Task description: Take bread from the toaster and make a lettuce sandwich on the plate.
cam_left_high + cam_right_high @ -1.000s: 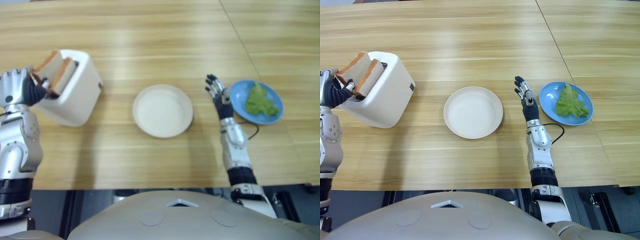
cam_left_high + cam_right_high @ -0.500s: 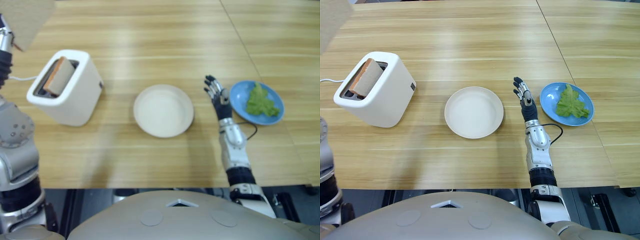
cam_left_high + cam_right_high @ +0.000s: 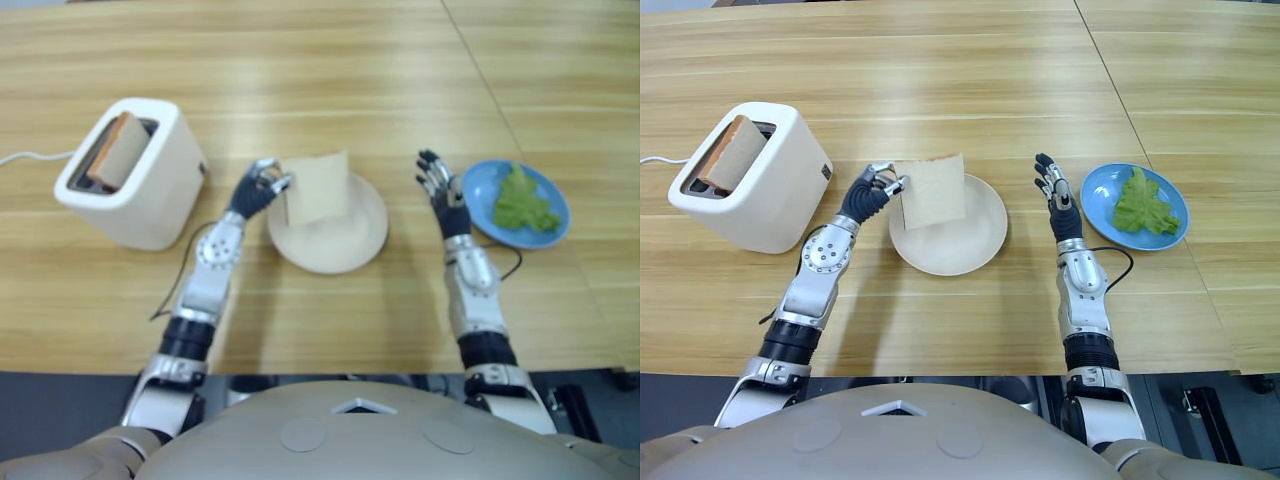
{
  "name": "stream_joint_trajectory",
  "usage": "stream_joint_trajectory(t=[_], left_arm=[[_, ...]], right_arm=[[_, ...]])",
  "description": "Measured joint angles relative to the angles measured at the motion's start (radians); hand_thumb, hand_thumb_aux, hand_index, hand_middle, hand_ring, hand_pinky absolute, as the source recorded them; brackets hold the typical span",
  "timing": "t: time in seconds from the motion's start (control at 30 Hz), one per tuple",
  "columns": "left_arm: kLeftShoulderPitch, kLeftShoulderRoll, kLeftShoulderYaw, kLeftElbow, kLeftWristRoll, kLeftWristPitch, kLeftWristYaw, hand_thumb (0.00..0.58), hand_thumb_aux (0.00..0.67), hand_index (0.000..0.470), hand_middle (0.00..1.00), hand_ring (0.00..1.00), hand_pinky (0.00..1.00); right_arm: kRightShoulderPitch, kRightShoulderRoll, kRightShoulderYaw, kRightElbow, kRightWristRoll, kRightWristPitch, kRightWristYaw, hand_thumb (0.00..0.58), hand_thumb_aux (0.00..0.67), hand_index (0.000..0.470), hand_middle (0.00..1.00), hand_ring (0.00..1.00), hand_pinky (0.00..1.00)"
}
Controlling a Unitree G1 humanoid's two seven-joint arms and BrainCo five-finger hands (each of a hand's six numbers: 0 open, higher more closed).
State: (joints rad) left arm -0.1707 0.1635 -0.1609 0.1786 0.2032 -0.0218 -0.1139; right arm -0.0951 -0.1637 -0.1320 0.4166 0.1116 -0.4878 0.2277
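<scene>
Bread slice [image 3: 933, 190]: pinched at one edge by left hand [image 3: 865, 198]; plate [image 3: 970, 250] located just right of, beneath that hand. Right hand [image 3: 1055, 195] spread.

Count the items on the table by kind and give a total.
Toaster: 1
Bread slices: 2, the held slice and the slotted slice
Plates: 2, the cream plate and the blue plate
Lettuce: 1
Total: 6
</scene>
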Motion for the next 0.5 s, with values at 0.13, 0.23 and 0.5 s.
stream_joint_trajectory(t=[0.13, 0.23, 0.5], left_arm=[[-0.044, 0.011, -0.069, 0.126, 0.064, 0.026, -0.02, 0.58, 0.67, 0.46, 1.0, 1.0, 1.0], [-0.056, 0.012, -0.102, 0.147, 0.088, 0.025, -0.028, 0.58, 0.67, 0.46, 1.0, 1.0, 1.0], [-0.043, 0.074, -0.18, 0.115, 0.223, 0.023, -0.003, 0.0, 0.0, 0.0, 0.0, 0.0, 0.0]], right_arm=[[0.001, 0.001, 0.001, 0.0, 0.0, 0.002, -0.001, 0.0, 0.0, 0.0, 0.0, 0.0, 0.0], [0.0, 0.002, 0.002, -0.001, 0.0, 0.002, 0.0, 0.0, 0.0, 0.0, 0.0, 0.0, 0.0], [0.001, -0.001, 0.001, -0.001, 0.0, 0.006, -0.001, 0.0, 0.0, 0.0, 0.0, 0.0, 0.0]])
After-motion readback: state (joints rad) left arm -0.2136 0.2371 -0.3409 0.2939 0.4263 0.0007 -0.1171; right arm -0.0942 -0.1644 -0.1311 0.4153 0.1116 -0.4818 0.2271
